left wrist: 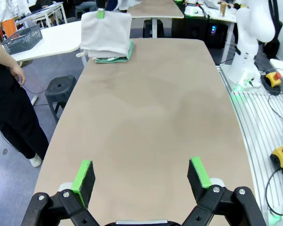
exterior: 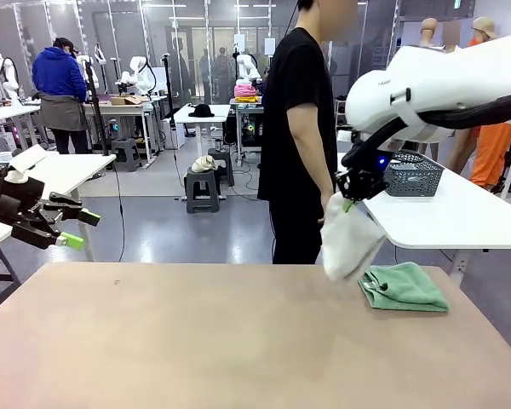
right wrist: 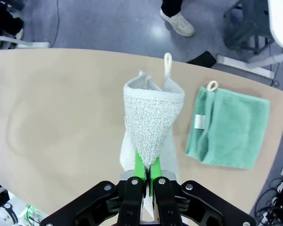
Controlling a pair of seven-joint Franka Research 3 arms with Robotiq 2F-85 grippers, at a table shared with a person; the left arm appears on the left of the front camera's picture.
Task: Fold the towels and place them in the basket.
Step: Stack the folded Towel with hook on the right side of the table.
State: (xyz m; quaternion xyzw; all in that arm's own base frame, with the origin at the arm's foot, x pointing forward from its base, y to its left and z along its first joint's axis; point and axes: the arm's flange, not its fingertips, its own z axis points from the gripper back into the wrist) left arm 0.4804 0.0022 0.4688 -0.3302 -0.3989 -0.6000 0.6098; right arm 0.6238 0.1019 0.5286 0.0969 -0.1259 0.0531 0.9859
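Right tool (right wrist: 145, 175) is clamped on the white towel (exterior: 349, 243), dangling at the bench's (exterior: 238, 341) two o'clock, beside the folded green towel (exterior: 404, 287). Left tool (left wrist: 141, 175) gapes idle. Lower gently, drape flat.

A cream-white towel (right wrist: 148, 127) hangs by a mint-green towel (right wrist: 228, 127) with a grey label, on a tan table (exterior: 196, 341); the lattice-sided basket (exterior: 413, 173) is dark grey.
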